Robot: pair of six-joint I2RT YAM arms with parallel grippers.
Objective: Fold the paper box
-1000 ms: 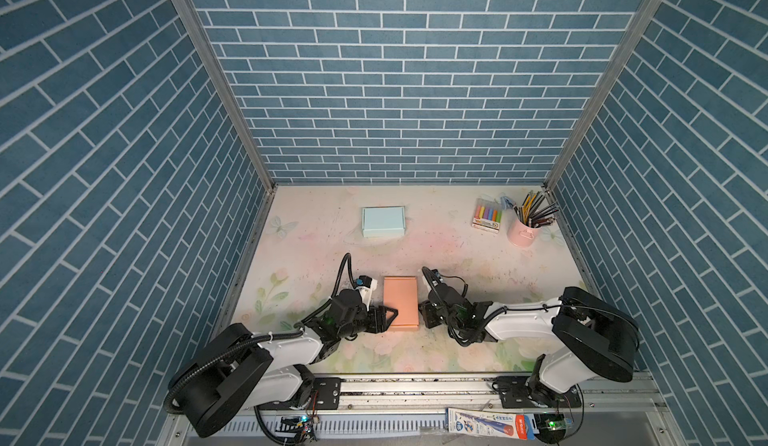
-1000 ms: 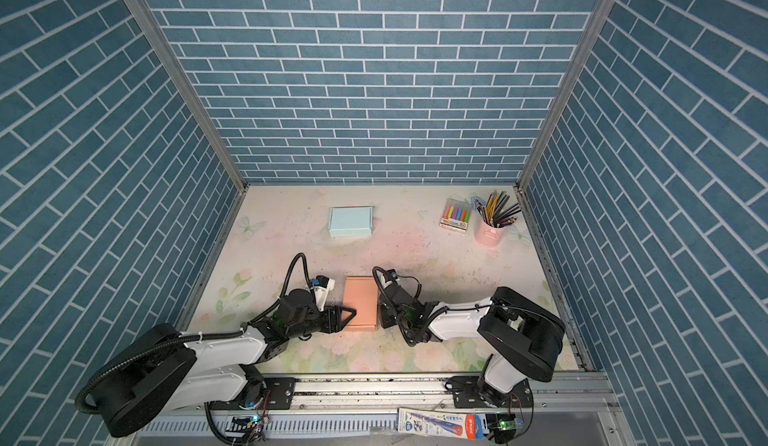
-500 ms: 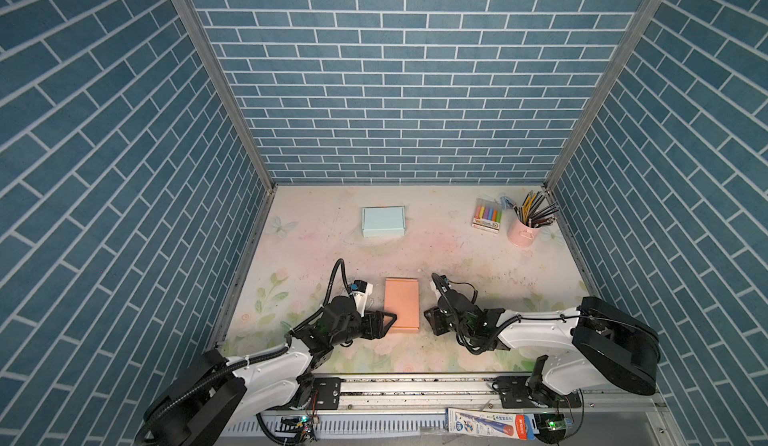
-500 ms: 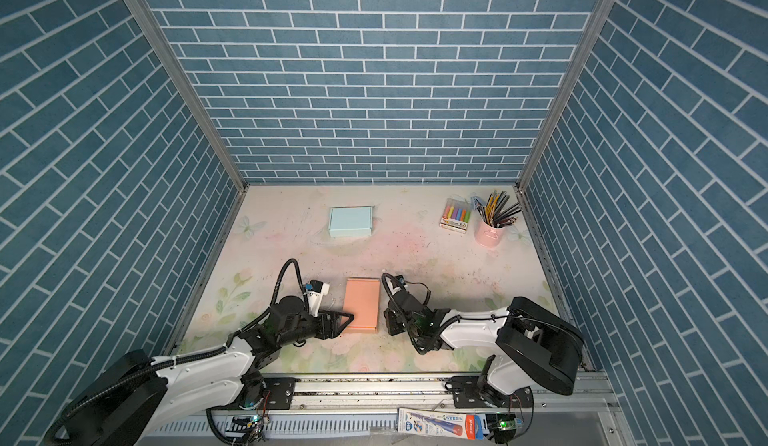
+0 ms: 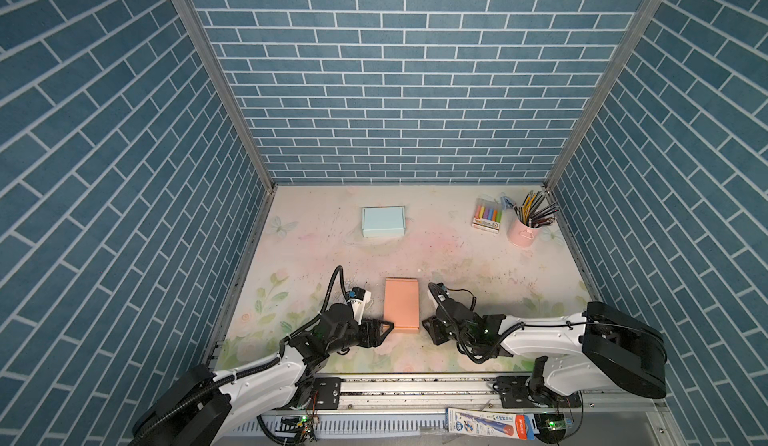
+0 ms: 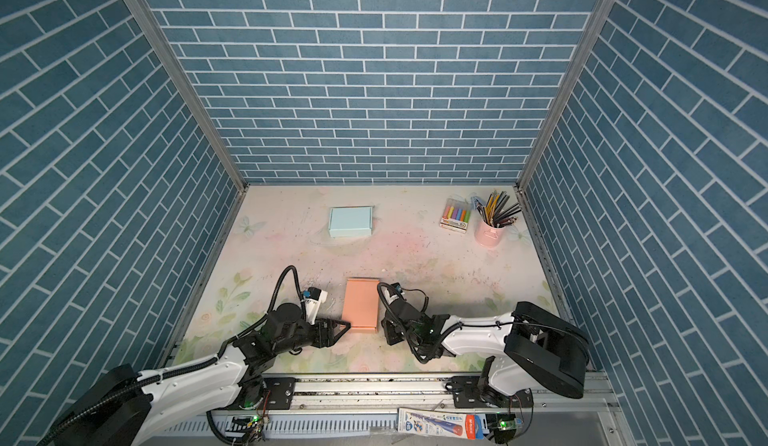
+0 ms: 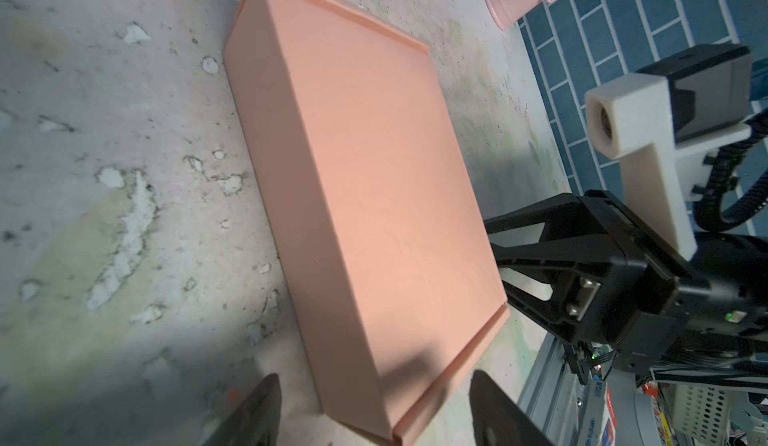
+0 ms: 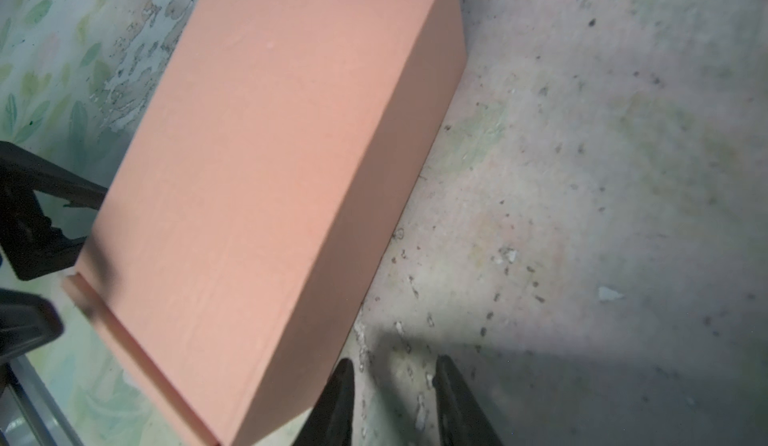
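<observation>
In both top views the paper box [image 5: 401, 309] [image 6: 360, 305], salmon-coloured and with its lid shut, is seen lying flat on the table [image 5: 457, 265] at the front middle, between the two arms. Its long sides run away from the robot. In the left wrist view [image 7: 374, 199] a narrow ledge is shown along each short end of the box.

The left gripper [image 5: 384, 328] [image 6: 343, 327] is placed low at the near left corner of the box. In the left wrist view [image 7: 374, 377] its jaws are spread wide. The corner of the box is framed between the fingers [image 7: 257, 410], and nothing is grasped.

The right gripper [image 5: 426, 323] [image 6: 384, 324] is set just beside the near right corner. In the right wrist view [image 8: 395, 361] its jaws are parted by a narrow gap, through which only bare table is seen, and nothing is held. One finger [image 8: 338, 398] is close against the side of the box; whether it is touched cannot be told.

Toward the back of the table, a closed light blue box [image 5: 382, 221] is found on the left. A pack of markers [image 5: 487, 215] and a pink cup of pencils [image 5: 521, 232] are found on the right, well apart from the grippers.
</observation>
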